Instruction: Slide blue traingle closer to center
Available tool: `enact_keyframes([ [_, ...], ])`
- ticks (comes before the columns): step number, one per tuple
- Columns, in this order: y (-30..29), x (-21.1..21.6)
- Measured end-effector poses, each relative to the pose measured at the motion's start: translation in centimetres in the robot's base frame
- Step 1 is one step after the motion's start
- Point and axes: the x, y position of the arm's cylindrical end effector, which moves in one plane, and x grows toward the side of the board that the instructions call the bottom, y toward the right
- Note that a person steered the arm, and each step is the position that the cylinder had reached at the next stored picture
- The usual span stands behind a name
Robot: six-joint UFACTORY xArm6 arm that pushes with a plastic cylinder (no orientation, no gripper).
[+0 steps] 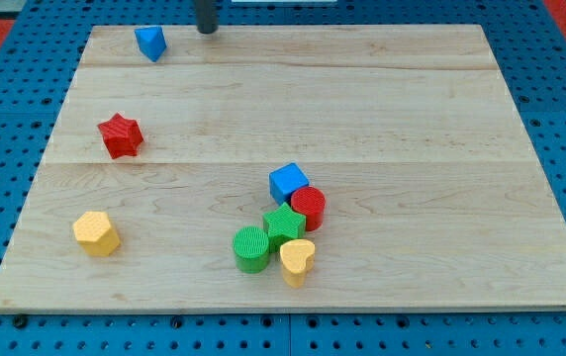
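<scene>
The blue triangle (pixel 150 43) sits near the top left corner of the wooden board (pixel 382 109). My tip (pixel 207 30) is at the view's top edge, a short way to the right of the blue triangle and not touching it. The rod comes down from above the frame.
A red star (pixel 121 135) lies at the left. A yellow hexagon (pixel 96 233) lies at the lower left. A cluster sits below the centre: blue cube (pixel 288 183), red cylinder (pixel 309 208), green star (pixel 283 225), green cylinder (pixel 251 248), yellow heart (pixel 297 261).
</scene>
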Motion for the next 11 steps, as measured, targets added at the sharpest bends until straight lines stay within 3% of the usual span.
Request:
enact_keyframes([
  [1, -7.6, 0.0],
  [2, -6.4, 3.0],
  [3, -1.0, 7.1],
  [5, 3.9, 7.2],
  [7, 12.0, 15.3],
  [9, 13.2, 10.7],
  [11, 16.7, 19.2],
])
